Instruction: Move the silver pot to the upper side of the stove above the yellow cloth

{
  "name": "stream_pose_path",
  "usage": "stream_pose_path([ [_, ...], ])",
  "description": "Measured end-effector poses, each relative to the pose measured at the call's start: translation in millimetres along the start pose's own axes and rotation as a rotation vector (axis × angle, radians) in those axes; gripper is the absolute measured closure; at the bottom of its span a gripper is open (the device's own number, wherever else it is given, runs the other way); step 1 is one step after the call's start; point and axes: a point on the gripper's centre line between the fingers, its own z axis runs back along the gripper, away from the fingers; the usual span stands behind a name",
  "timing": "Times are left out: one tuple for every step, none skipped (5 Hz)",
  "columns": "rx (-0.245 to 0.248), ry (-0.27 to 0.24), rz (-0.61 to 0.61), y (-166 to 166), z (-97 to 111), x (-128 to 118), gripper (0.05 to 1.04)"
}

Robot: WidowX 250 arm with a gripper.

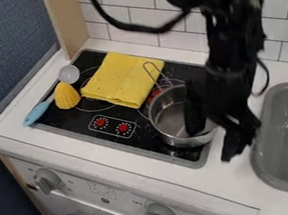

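Ok so what bugs me, standing here: the end effector is open pretty wide, one finger down inside the pot and the other outside past the rim. Doesn't look clamped on anything. If it lifts before closing properly, the pot probably just stays put, or gets nudged along the stove. Even with a good pinch, that's one side of the rim, so I'd bet on the pot tipping or twisting from the lopsided weight. The handle is another worry: it sticks out toward the cloth, so a low carry could snag it and drag the thing along.

As for where stuff is: the pot's right at the end effector, its near wall between the fingers and most of its bowl off to the left. The cloth's farther left and beyond. Can't tell if either finger touches metal.
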Motion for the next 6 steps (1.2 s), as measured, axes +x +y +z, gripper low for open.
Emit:
stream_pose_path([
  [0.014, 0.009, 0.006, 1.8, -10.4, 4.4, 0.136],
  [0.025, -0.007, -0.028, -2.1, -10.3, 7.7, 0.419],
  [0.034, -0.012, -0.050, -4.2, -9.7, 7.9, 0.721],
  [0.044, -0.060, -0.069, -4.4, 2.5, 8.3, 0.929],
  [0.044, -0.095, -0.100, -4.6, 12.4, 9.5, 1.003],
  [0.055, -0.151, -0.162, -2.1, 40.3, 11.6, 1.008],
])
